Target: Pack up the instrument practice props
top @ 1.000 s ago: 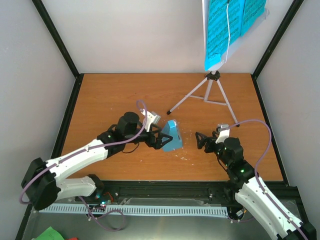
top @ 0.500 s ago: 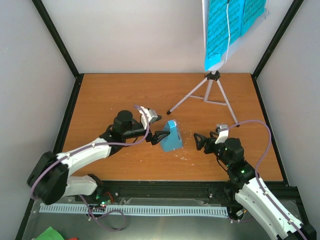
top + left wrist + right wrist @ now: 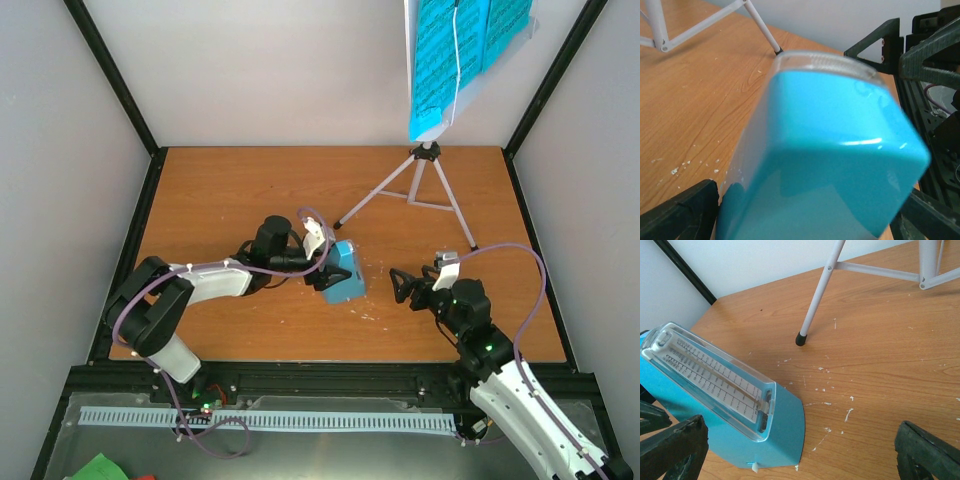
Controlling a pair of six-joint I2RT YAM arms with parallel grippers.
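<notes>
The left arm's jaws stand spread wide around the light-blue metronome (image 3: pixel 343 272), which sits on the table (image 3: pixel 220 190). In the left wrist view its blue body (image 3: pixel 830 165) fills nearly the whole gap, with one of the black fingers (image 3: pixel 680 212) just beside each flank; whether they press on it cannot be told. The right arm's jaws are spread too, with only bare wood between them. The metronome lies ahead of them and to their left, its white scale face (image 3: pixel 715 380) turned toward them. Beyond both pairs of jaws stands the grey music stand (image 3: pixel 425 180); one of its tripod feet (image 3: pixel 800 338) rests just past the metronome. Bright-blue sheet-music pages (image 3: pixel 450 50) hang on the stand's desk, high above.
</notes>
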